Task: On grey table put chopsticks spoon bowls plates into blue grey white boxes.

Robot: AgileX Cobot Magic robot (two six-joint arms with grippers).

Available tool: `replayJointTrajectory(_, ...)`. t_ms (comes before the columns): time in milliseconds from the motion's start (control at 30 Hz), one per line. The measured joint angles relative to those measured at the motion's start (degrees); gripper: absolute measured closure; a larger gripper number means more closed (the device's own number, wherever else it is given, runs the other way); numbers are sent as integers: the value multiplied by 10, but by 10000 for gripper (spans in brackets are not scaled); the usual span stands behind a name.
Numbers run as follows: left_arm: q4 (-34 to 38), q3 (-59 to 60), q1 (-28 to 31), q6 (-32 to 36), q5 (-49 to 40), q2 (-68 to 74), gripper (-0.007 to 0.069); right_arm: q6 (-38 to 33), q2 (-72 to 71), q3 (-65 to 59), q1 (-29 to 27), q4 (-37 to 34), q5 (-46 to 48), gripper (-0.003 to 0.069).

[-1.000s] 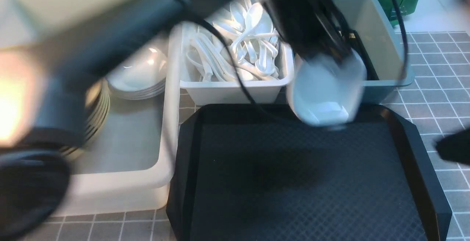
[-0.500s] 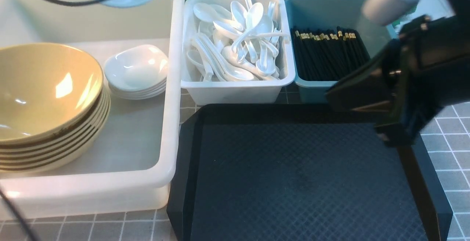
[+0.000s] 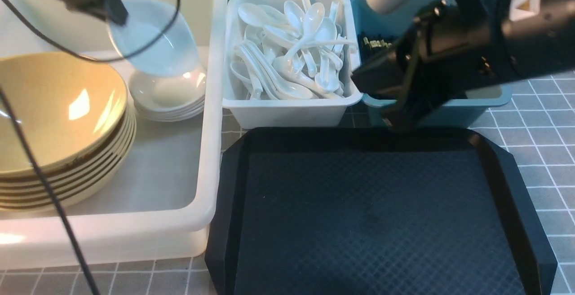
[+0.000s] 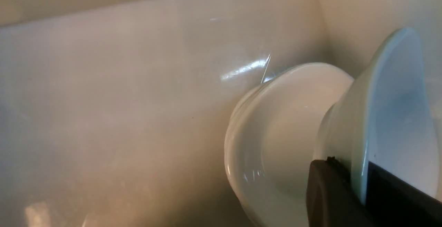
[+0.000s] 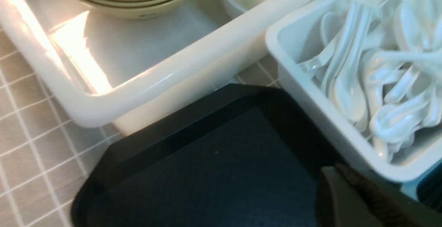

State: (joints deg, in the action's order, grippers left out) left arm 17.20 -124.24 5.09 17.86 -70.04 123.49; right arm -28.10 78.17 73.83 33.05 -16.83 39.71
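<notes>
White tub's [image 3: 213, 106] corner: plate [image 3: 152, 39] in left fingers [image 4: 324, 192] above stack [image 3: 168, 102]; right fingers' [image 5: 345, 199] gap unclear.

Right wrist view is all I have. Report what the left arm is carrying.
Observer: The left gripper has its jaws clamped on the rim of one white plate.
Operator: Give me its position.
Observer: It hangs steeply tilted just over the stack of plates in the large white tub, beside the yellow bowls.
Operator: Now tell me what the blue box holds.
Observer: Black chopsticks with gold bands; the right arm hides most of the blue box.
</notes>
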Motion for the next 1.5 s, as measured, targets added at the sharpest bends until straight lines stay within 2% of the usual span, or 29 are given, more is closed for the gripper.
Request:
replayJointTrajectory(333, 12, 0, 0, 60, 9, 47, 610, -1, 71, 40, 0, 23, -2, 601)
replayJointTrajectory(500, -1, 0, 0, 95, 2, 47, 531, -2, 83, 40, 0, 37, 6, 600)
replayJointTrajectory(567, -1, 0, 0, 102, 1, 47, 428, -2, 83, 40, 0, 38, 14, 601)
replayJointTrajectory(600, -1, 0, 0, 103, 1, 47, 419, -2, 83, 40, 0, 38, 14, 601)
replayJointTrajectory(700, -2, 0, 0, 103, 2, 47, 267, -2, 83, 48, 0, 40, 41, 598)
replayJointTrajectory(800, -2, -8, 0, 102, -2, 43, 155, -2, 83, 59, 0, 40, 69, 597)
replayJointTrajectory(933, -7, -48, -1, 66, -11, 30, 104, 0, 82, 74, 0, 41, 88, 594)
replayJointTrajectory(1000, -15, -66, -3, 35, -12, 12, 116, 0, 77, 81, 0, 42, 97, 592)
replayJointTrajectory(1100, -31, -80, -9, 14, -13, -30, 183, 3, 60, 83, -1, 44, 102, 589)
replayJointTrajectory(1267, -50, -69, -44, 4, -18, -176, 449, 15, -8, 82, -1, 45, 108, 582)
replayJointTrajectory(1367, -66, -8, -76, 3, -19, -274, 595, 20, -50, 63, -2, 46, 112, 580)
replayJointTrajectory(1500, -79, 107, -94, -5, -23, -375, 629, 28, -93, 25, -2, 47, 109, 580)
